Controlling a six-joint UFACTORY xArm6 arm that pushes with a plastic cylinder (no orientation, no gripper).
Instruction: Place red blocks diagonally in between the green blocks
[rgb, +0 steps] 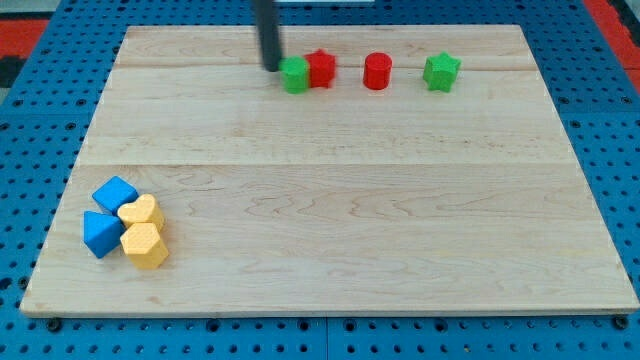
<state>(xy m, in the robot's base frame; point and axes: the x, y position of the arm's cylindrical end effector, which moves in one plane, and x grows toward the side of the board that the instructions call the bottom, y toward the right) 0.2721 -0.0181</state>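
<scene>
Near the view's top, four blocks stand in a row on the wooden board (330, 200). From left to right: a green round block (296, 75), a red star-shaped block (321, 68) touching it, a red cylinder (377, 71), and a green star-shaped block (441, 71). My tip (271, 67) is at the left side of the green round block, touching or almost touching it. The rod rises out of the view's top.
At the view's bottom left sits a tight cluster: two blue blocks (115, 193) (101, 234) and two yellow blocks (142, 212) (146, 245). The board lies on a blue pegboard surface (40, 150).
</scene>
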